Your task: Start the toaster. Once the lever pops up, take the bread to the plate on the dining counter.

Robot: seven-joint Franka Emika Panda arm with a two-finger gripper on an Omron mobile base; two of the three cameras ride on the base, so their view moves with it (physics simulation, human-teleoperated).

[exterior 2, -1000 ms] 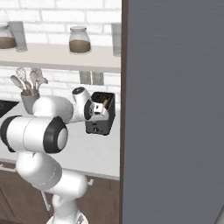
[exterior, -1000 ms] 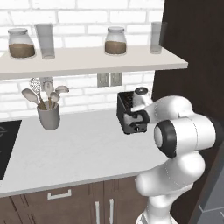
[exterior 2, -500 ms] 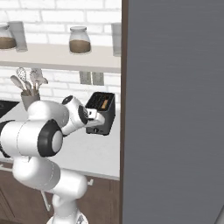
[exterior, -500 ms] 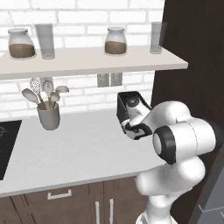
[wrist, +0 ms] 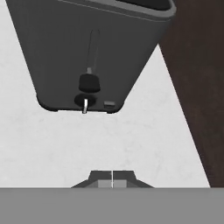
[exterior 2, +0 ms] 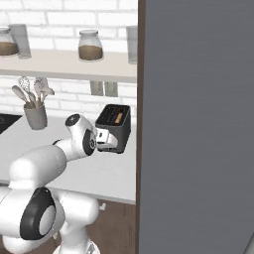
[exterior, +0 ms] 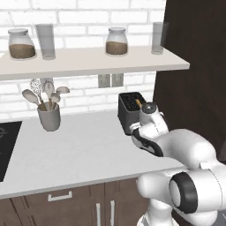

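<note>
My claw (wrist: 112,178) sits pinched narrow, tips together, holding nothing, low over the white bench (wrist: 65,144) just short of the toaster (wrist: 92,48). Its lever knob (wrist: 89,82) is at the slot's bottom. Bread (exterior: 138,103) sits down inside the toaster.

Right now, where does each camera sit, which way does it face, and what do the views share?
Left base view: behind the arm's left, facing the brick wall; white arm lower right.
Right base view: behind its right; arm lower left, grey panel alongside.
Hand view: along the claw, tips together, facing the toaster's front lever.
All three share the boxy dark grey toaster on the white worktop; both base views share the grey utensil cup.
</note>
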